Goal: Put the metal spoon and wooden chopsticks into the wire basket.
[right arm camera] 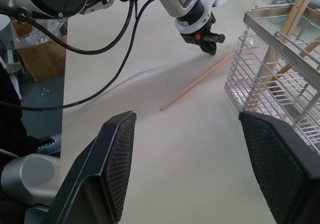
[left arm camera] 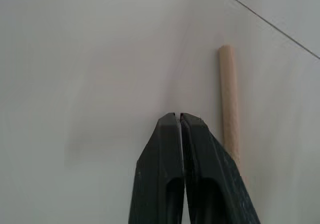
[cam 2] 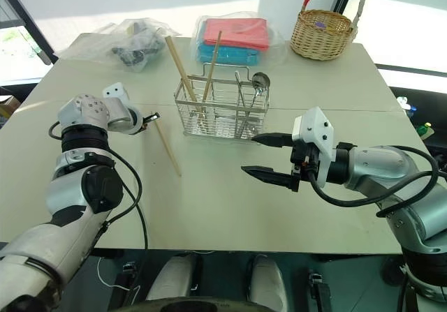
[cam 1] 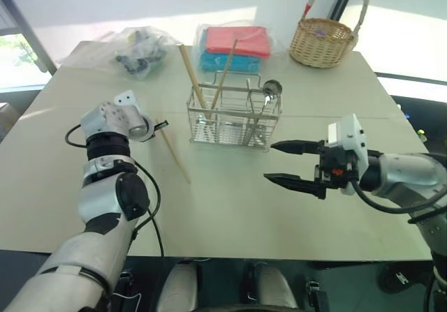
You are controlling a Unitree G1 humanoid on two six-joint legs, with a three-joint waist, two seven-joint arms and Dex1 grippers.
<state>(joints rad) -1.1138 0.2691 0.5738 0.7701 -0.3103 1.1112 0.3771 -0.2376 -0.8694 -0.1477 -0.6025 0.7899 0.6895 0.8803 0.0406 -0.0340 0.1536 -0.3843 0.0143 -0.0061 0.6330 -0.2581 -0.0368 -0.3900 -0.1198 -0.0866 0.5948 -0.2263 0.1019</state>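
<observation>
The right gripper [cam 1: 288, 163] is held spread, idle. The left gripper [left arm camera: 180, 121] is pressed together empty; one wooden chopstick [left arm camera: 229, 103] lies just beside its jaws, missed.

The pale beige tabletop [cam 1: 230, 207] carries a silver wire basket [cam 1: 234, 120] at centre, 1 loose tan wooden chopstick [cam 1: 174, 155] just left of it, a round woven wicker basket [cam 1: 323, 41] far right, stacked red-and-blue packets [cam 1: 234, 47] behind the wire basket, and a clear plastic bag [cam 1: 140, 52] far left.
</observation>
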